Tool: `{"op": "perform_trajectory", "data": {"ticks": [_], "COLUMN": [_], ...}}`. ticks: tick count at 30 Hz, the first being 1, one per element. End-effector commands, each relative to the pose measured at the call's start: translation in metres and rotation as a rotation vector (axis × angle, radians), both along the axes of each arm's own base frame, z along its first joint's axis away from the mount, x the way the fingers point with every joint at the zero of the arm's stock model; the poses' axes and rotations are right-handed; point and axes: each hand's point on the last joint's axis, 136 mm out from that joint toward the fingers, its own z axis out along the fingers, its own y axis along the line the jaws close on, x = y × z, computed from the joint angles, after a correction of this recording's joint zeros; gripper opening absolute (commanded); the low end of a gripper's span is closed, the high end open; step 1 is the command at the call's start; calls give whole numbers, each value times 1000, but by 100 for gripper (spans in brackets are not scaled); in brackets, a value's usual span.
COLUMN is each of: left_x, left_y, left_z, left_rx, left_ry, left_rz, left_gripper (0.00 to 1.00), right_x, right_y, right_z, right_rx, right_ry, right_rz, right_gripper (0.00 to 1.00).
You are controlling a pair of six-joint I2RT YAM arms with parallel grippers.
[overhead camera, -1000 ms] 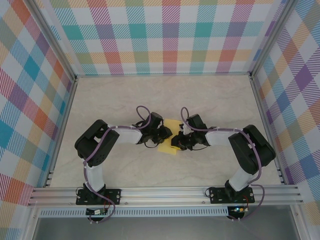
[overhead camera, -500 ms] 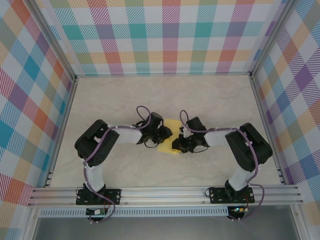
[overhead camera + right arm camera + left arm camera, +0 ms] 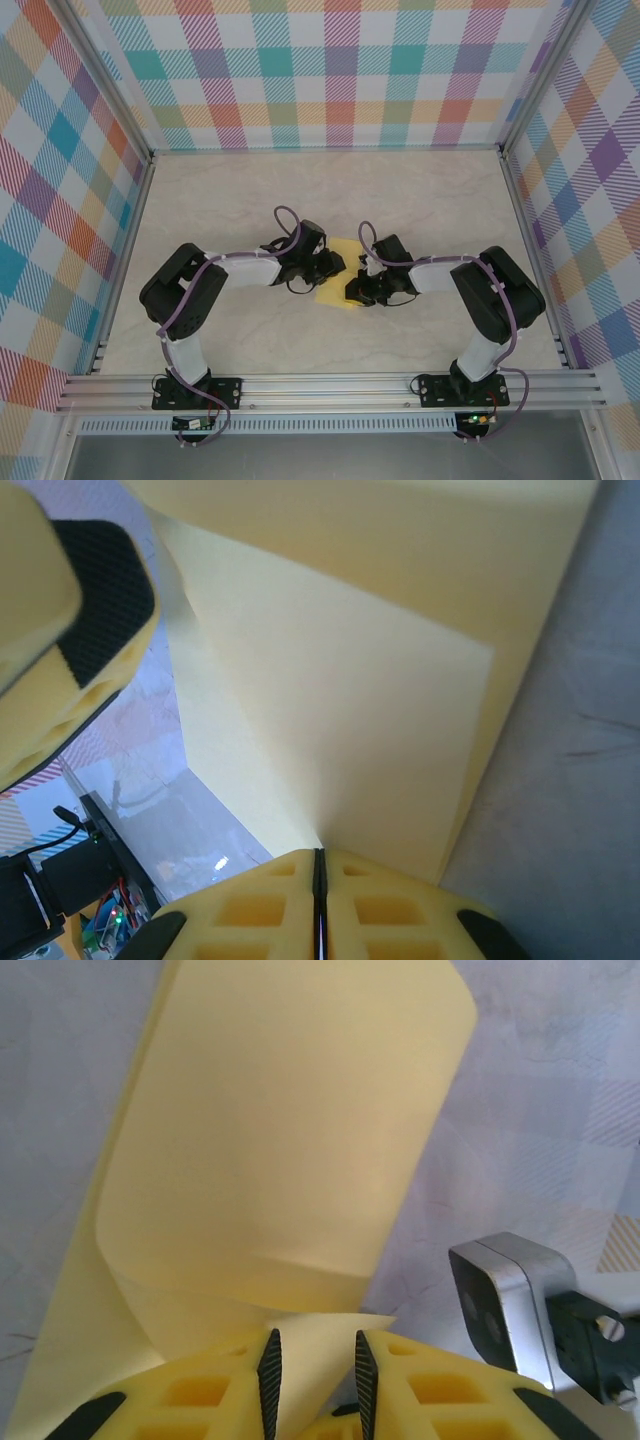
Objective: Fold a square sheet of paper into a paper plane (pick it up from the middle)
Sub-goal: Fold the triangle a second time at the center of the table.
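Yellow and thin, the square sheet of paper [image 3: 333, 295] lies at the middle of the top view, on the pale marbled tabletop [image 3: 430, 200], wedged between the two grippers. In the left wrist view the sheet [image 3: 290, 1160] curls up in a soft roll that fills the centre and upper left of the frame, with a loose corner pointing right just above the fingers. In the right wrist view it [image 3: 340, 710] rises in two flat faces that meet in a crease running down to the finger seam.

The right gripper [image 3: 318, 865], at the bottom centre of its own view and just right of the sheet from above [image 3: 352, 290], has its fingers pressed together, pinching the paper at that crease. The left gripper [image 3: 313, 1360], just left of the sheet from above [image 3: 335, 265], has its black pads [image 3: 270, 1370] a little apart, the paper's lower edge dipping between them unclamped. One of its fingers [image 3: 70, 600] shows at the upper left of the right wrist view.

Checked walls [image 3: 330, 70] in many colours surround the table on three sides
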Motion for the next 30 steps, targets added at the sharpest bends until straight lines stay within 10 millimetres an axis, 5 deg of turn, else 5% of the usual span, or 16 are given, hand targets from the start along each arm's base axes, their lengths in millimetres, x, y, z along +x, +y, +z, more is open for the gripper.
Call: {"op": "perform_trajectory", "data": {"ticks": [1, 7, 17, 30], "left_x": [-12, -26, -18, -2], "left_y": [-16, -24, 2, 33], "left_z": [9, -5, -49, -51], "left_rx": [-33, -12, 114, 139], "left_ry": [-7, 13, 38, 30], "left_rz": [-70, -108, -31, 42], "left_gripper": [27, 26, 20, 15], "right_x": [-21, -22, -27, -29], "right_y": [-24, -25, -32, -39], "right_z": [-34, -35, -41, -49], "right_rx": [-152, -161, -199, -250], "right_ry": [93, 97, 109, 129], "right_rz": [-13, -12, -9, -7], "right_gripper": [10, 10, 7, 4]}}
